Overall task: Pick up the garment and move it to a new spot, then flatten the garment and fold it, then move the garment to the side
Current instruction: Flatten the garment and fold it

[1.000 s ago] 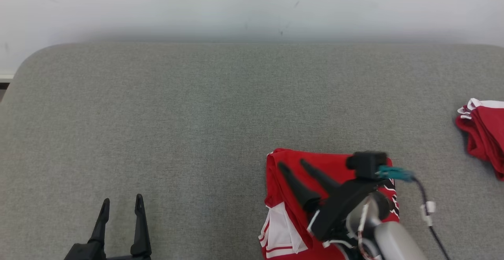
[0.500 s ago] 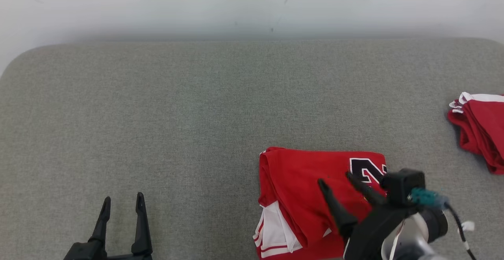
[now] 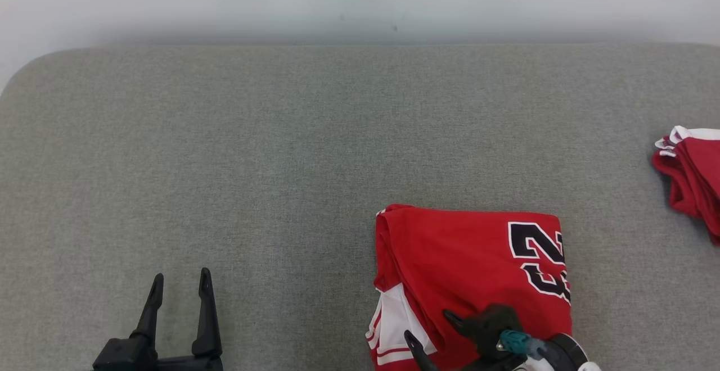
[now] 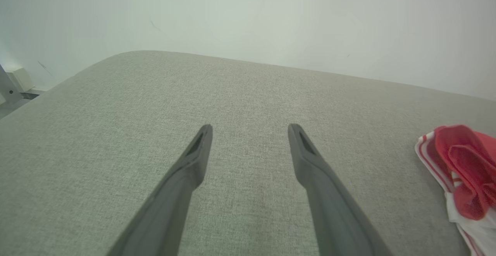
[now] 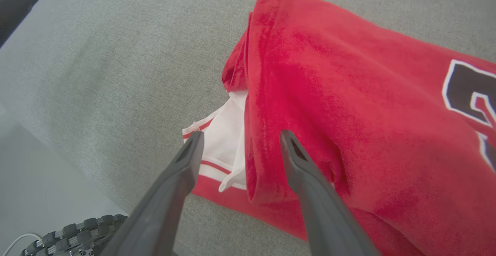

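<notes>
Right gripper (image 5: 242, 134), fingers spread wide and holding nothing, is hovering over the white-trimmed edge of the folded red garment (image 3: 472, 258), which is lying on the grey cushion (image 3: 253, 152). Left gripper (image 3: 181, 274), equally wide and empty, is hanging well apart.

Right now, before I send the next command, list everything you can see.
jersey: one, red with white trim and a black number, folded, near right part of the table
second garment: one, red with white trim, bunched at the table's right edge
table: one, grey fabric top, under both garments
wall: one, white, behind the table
left gripper: one, black, open and empty, over bare table at near left
right gripper: one, black, open and empty, over the jersey's near edge
</notes>
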{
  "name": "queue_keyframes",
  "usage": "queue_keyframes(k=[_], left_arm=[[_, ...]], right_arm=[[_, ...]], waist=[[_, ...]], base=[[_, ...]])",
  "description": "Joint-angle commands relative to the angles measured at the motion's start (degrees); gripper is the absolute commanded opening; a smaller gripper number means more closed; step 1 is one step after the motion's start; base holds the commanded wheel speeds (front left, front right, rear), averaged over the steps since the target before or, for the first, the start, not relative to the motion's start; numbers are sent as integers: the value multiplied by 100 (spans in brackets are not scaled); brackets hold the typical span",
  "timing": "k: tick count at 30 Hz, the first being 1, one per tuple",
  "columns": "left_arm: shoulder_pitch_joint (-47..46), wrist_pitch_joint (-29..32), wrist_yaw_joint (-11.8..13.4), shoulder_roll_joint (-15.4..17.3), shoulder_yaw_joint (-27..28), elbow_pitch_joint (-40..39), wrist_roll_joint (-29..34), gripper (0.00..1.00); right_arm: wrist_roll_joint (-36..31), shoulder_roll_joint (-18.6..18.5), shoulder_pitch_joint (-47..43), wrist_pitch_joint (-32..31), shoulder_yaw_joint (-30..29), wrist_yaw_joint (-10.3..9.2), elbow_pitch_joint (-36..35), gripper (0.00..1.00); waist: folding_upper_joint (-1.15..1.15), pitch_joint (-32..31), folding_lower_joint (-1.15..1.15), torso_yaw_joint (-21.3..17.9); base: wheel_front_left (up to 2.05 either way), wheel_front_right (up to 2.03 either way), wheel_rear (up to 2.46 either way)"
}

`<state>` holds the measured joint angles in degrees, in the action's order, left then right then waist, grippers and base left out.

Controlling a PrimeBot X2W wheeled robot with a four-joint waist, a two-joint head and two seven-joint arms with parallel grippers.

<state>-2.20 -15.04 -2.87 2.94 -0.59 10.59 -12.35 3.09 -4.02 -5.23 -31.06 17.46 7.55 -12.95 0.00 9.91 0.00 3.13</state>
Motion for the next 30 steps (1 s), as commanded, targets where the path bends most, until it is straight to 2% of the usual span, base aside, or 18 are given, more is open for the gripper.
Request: queue_keyframes(k=[1, 11, 12, 13, 14, 23, 30], left_arm=[[-46, -15, 1, -8, 2, 26, -8, 100], [-50, -15, -31, -9, -20, 64, 15, 100], [-48, -15, -36, -9, -22, 68, 17, 100], [-31, -15, -37, -9, -22, 74, 19, 100], [-19, -15, -34, -9, -24, 78, 20, 100], [55, -15, -39, -8, 0, 84, 41, 100], [-11, -15, -40, -8, -22, 92, 15, 100]], right_arm=[[-88, 55, -38, 80, 15, -13, 137, 100], [-648, 109, 139, 236, -6, -13, 716, 100], [-667, 113, 145, 240, -2, -13, 741, 78], [-674, 121, 148, 240, 23, -13, 768, 28], [-669, 122, 148, 247, 43, -13, 763, 0], [-308, 125, 160, 259, 355, -13, 582, 0], [-2, 126, 341, 225, 629, -13, 837, 0]], waist=[[0, 24, 0, 59], [0, 51, 0, 205], [0, 45, 0, 215], [0, 23, 0, 228], [0, 10, 0, 232], [0, -69, 0, 207], [0, -12, 0, 219]], base=[[0, 0, 0], [0, 0, 0], [0, 0, 0], [0, 0, 0], [0, 0, 0], [0, 0, 0], [0, 0, 0]])
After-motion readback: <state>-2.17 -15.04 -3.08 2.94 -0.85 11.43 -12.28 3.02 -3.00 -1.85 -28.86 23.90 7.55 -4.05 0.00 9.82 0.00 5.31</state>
